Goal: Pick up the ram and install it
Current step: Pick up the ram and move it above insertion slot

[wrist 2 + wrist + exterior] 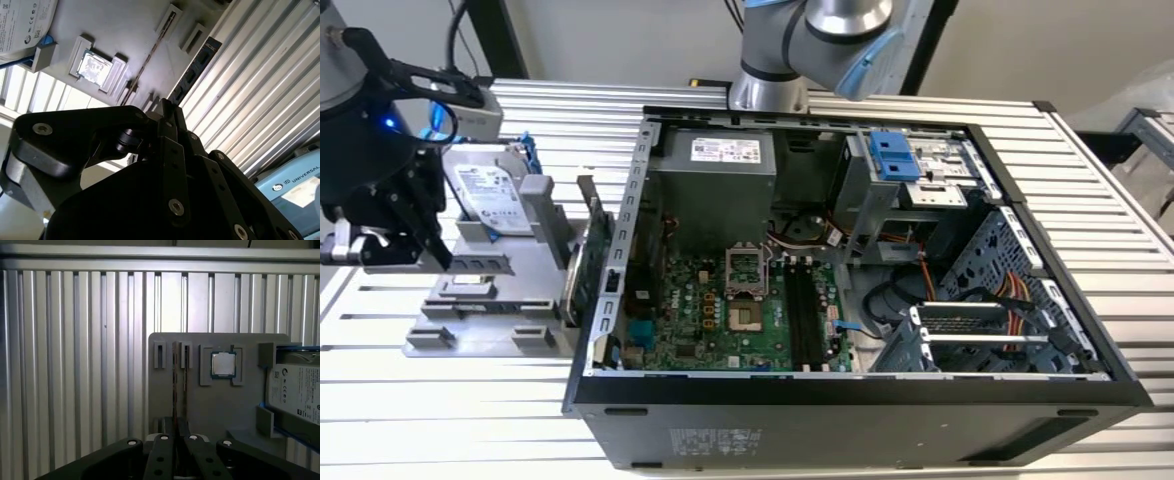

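thin dark ram stands on edge in the grey holder

Robotics lab: aluminium-profile bench, opened computer case, parts fixture.

Desk: silver alu top, ribbed w/ long parallel slots running side to side across the exterior view. The ribs also show in the first wrist view and the second wrist view.

Two things lie directly on it:
- Open PC case: black, on its side w/ open side up. It takes the middle and the exterior view's right of the desk.
- Grey parts holder: flat moulded plate at the exterior view's left, just beside the case. It sits flat across the ribs, w/ bare desk in front of it and further left.

Robot arm base stands at the desk's far side, behind the case.
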You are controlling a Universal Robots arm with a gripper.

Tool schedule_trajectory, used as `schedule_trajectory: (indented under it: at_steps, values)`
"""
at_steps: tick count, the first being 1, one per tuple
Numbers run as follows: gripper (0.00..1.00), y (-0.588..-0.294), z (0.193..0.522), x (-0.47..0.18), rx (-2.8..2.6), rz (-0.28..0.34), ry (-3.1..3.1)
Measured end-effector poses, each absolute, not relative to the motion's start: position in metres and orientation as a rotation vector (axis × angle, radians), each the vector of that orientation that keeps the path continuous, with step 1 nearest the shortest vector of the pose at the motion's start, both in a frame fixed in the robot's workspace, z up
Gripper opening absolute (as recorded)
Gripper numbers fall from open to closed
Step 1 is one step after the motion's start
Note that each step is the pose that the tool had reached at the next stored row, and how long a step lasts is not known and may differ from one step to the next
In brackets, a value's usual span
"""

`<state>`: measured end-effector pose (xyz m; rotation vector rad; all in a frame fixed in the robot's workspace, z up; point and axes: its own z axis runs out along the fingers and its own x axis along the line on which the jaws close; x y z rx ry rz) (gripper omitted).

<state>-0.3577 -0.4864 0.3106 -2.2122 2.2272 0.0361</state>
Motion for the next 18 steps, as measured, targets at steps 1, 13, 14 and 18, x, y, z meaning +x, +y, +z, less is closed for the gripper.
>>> schedule_trajectory:
  at_steps: [1,13,14,18]
  values:
    - [0.0,-0.486,0.311,-0.358,-2.212,0.036,2.227]
    - [0.0,-0.486,0.318,-0.358,-2.213,0.036,2.227]
    - [0.0,-0.486,0.319,-0.358,-2.212,0.036,2.227]
    - [0.0,-0.486,0.321,-0.358,-2.212,0.036,2.227]
